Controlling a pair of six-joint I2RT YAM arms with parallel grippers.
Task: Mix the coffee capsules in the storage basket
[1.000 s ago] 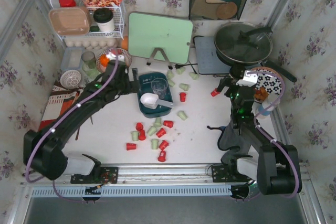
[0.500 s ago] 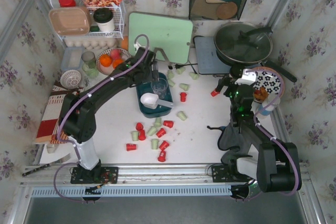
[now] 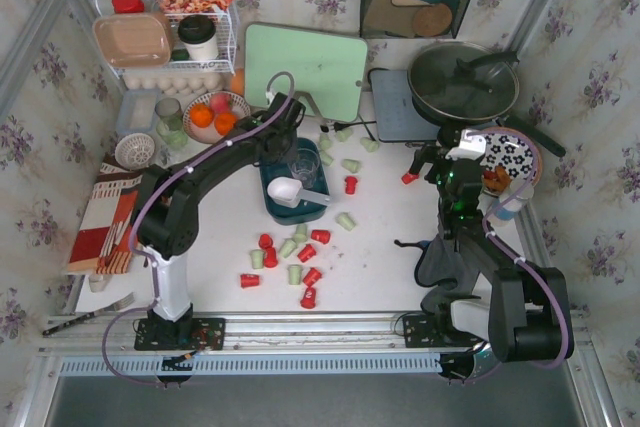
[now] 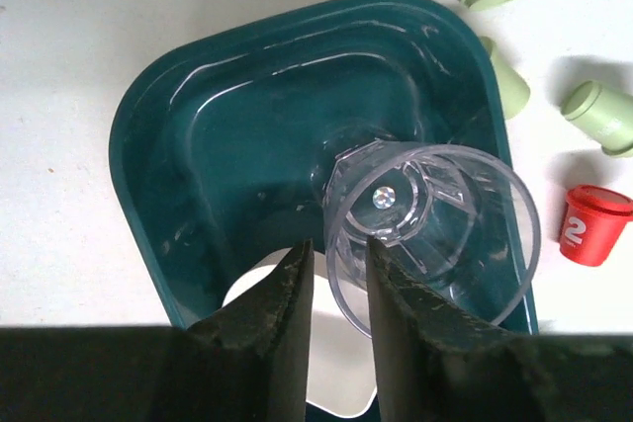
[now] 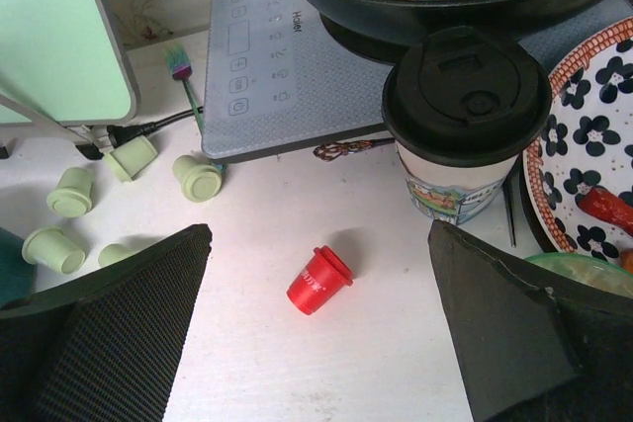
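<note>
Top view: basket (image 3: 272,205) mid-worktop (image 3: 380,247), holding tumbler (image 3: 303,167) and scoop (image 3: 288,191); capsules (image 3: 320,236) lie scattered on worktop around it. Left wrist: left claw (image 4: 341,247) narrowed astride tumbler (image 4: 445,234) rim, grip not discernible. Right wrist: right claw (image 5: 318,232) spread wide over one red capsule (image 5: 318,282).
</note>
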